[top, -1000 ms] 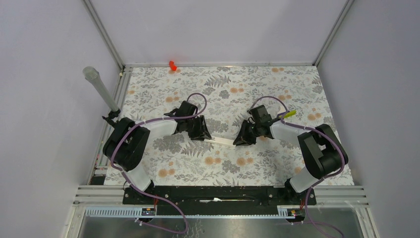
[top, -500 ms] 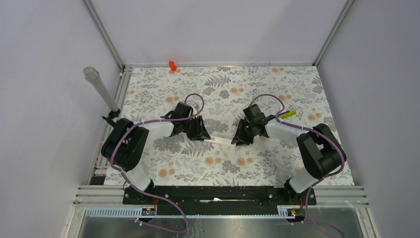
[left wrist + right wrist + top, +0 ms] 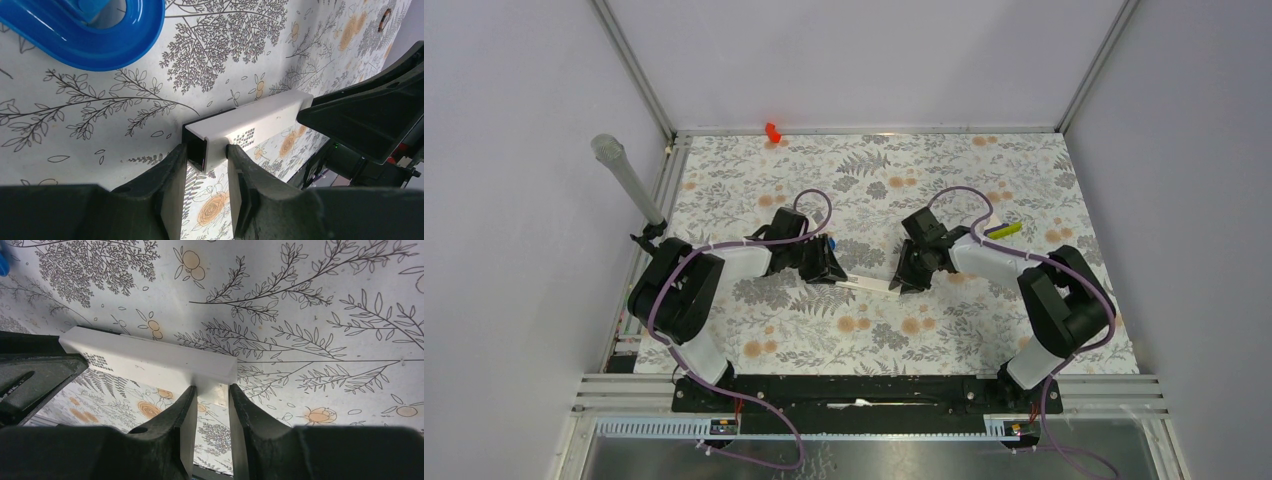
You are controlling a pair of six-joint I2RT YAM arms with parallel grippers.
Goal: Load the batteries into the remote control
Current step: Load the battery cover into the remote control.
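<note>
Left tool point(image 3: 206, 154) and right tool point(image 3: 212, 390) face each other over the middle of the flowered counter point(image 3: 924, 180). The white remote control point(image 3: 260, 117) spans between them: the left tool is clamped on its open dark end, the right one on the other end. I see a blue curved piece point(image 3: 100, 45) near the left tool, and a small dark ring point(image 3: 386, 17) farther away.

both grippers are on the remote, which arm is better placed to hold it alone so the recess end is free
Right, probably: the right gripper grips the remote control at its plain end, while the left gripper straddles its dark recessed end.
</note>
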